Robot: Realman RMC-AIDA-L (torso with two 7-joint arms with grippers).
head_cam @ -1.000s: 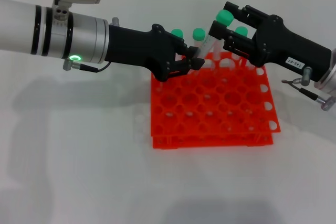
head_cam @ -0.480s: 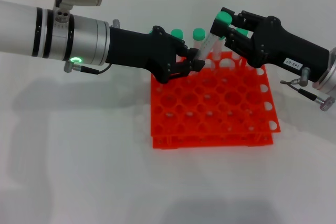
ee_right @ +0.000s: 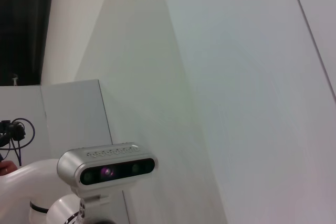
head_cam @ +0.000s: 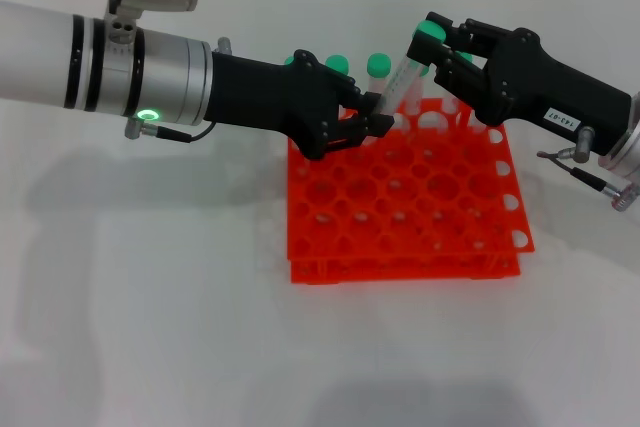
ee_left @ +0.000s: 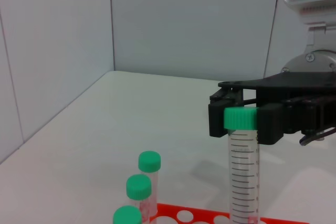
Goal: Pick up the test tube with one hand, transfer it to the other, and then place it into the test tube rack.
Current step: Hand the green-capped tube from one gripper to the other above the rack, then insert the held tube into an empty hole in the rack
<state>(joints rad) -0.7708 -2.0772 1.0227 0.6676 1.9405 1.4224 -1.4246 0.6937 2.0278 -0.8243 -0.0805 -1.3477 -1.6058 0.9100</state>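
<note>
The test tube (head_cam: 405, 75), clear with a green cap, leans over the back of the orange-red rack (head_cam: 410, 209). My left gripper (head_cam: 374, 117), the unlabelled one, is shut on the tube's lower end. My right gripper (head_cam: 436, 39), with the white label, has its fingers closed on both sides of the tube's green cap. The left wrist view shows the tube (ee_left: 243, 182) upright, with the right gripper (ee_left: 240, 119) pinching its cap. The right wrist view shows neither tube nor rack.
Other green-capped tubes (head_cam: 338, 64) (head_cam: 378, 65) stand in the rack's back row, also visible in the left wrist view (ee_left: 149, 161). The rack's front holes are open. White tabletop (head_cam: 150, 287) surrounds the rack. The right wrist view shows a wall and the left arm's wrist camera (ee_right: 107, 167).
The right gripper's fingers have closed in on the tube's cap. The tube has tipped a little more upright, and the left gripper has barely moved.
</note>
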